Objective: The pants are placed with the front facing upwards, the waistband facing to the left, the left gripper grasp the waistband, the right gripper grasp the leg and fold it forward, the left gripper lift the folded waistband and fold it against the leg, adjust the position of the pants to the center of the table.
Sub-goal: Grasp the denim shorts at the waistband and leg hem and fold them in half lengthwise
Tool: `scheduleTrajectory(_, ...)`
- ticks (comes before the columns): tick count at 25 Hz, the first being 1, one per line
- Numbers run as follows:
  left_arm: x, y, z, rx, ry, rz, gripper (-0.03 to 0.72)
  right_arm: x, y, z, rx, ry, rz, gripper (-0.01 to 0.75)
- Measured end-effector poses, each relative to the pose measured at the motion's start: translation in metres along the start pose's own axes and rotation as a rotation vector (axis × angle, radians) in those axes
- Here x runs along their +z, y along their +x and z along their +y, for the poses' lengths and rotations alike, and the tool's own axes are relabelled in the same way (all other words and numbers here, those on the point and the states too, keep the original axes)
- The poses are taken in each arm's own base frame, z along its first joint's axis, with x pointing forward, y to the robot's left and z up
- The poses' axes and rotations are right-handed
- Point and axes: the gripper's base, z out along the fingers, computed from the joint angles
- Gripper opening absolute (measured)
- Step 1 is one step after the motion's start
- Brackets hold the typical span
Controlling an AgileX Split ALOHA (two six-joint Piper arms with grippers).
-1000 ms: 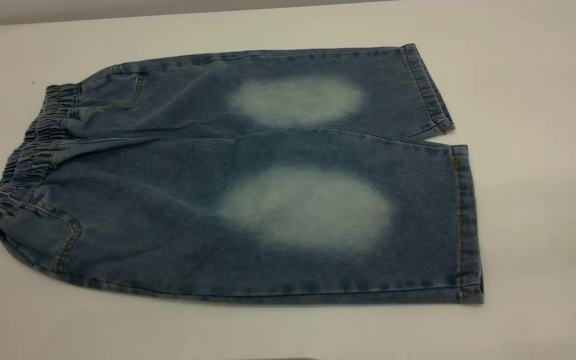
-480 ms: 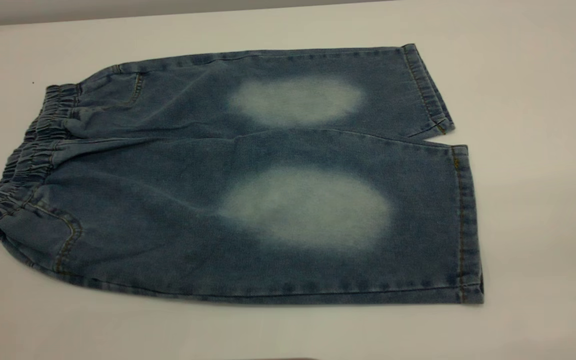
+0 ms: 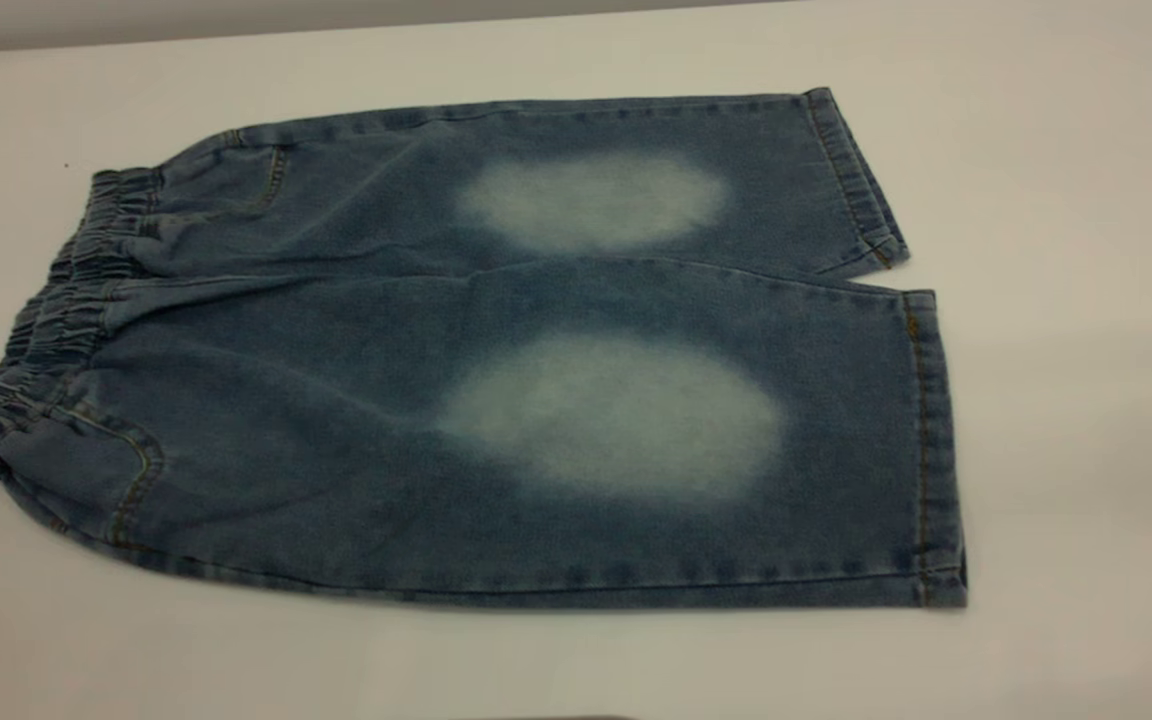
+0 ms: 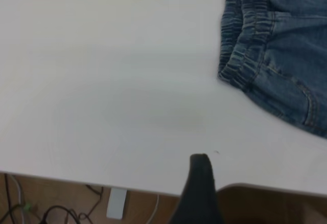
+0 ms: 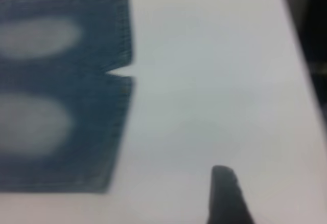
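Only one black finger of the left gripper (image 4: 200, 183) and one of the right gripper (image 5: 227, 193) shows, so their opening is unclear. Neither touches the pants (image 3: 496, 360), lying flat and unmoved on the table (image 3: 1066, 200).

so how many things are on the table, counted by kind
pants: 1, blue denim, lying flat on the white table
pale faded patches: 2, one on each leg
grippers on the table: 0; a dark tip of the left gripper and of the right gripper shows only in each wrist view
total on the table: 1
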Motion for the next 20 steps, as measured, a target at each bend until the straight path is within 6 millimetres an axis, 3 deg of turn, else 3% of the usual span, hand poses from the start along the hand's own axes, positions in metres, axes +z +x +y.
scheduleTrajectory(5,0.024,-0.049,-0.007,-0.008,-0.004,0.102,0.559,0.031,-0.026,0.014,0.023,-0.114,0.101,0.461)
scheduleTrajectory(9,0.072,-0.076,-0.015,-0.031,-0.011,0.23,0.559,0.06,-0.041,0.021,0.028,-0.172,0.183,0.496)
scheduleTrajectory(15,0.143,-0.079,-0.025,-0.083,-0.033,0.412,0.559,0.105,-0.046,0.024,0.078,-0.199,0.363,0.498)
scheduleTrajectory(20,0.186,-0.07,-0.031,-0.079,-0.039,0.518,0.552,0.139,-0.044,0.027,0.097,-0.243,0.475,0.498)
